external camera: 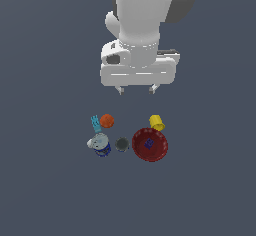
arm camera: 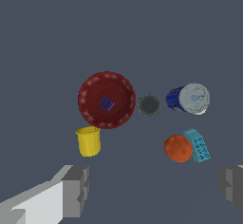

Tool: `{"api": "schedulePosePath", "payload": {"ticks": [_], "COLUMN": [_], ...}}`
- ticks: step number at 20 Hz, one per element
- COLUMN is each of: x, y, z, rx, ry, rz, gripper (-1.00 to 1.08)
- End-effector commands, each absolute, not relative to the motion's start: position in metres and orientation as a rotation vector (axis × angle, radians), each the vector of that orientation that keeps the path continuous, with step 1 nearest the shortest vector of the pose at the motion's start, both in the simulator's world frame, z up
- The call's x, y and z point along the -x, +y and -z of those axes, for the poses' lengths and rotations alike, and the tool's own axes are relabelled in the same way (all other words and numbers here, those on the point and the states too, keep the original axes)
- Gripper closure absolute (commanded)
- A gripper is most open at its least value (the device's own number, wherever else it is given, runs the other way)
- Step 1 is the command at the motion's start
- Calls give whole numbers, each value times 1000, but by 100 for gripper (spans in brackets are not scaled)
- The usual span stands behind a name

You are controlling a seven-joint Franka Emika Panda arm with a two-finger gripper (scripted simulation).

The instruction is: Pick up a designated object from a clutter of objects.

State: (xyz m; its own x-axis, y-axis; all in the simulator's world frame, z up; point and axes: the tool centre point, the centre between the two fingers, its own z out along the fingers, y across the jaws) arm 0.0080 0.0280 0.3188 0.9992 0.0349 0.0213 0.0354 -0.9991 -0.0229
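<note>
Gripper [external camera: 135, 89]: wide apart, holding nothing, up above the things.
Yellow cup [external camera: 157, 122]: small, round and hollow, touching the red bowl's edge, on the exterior view's right.
Red bowl [external camera: 150, 144]: round, with pale dots along the rim.
Only the wrist view shows: raised dots on the light-blue piece [arm camera: 198, 144].
Orange ball [external camera: 106, 121]: round, touching the light-blue piece.
Grey disc [external camera: 122, 144]: flat, dark, between bowl and can.
Can [external camera: 100, 145]: blue, silver top, standing upright.
</note>
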Motion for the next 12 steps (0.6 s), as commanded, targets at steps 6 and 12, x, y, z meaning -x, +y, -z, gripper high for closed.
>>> {"api": "schedulePosePath", "payload": {"ticks": [6, 12], "x": [-11, -14], "y": [39, 52], "z": [-319, -321], "rx": [3111, 3102], "ry": [-60, -64], "rz": [40, 48], "gripper": [-92, -92]}}
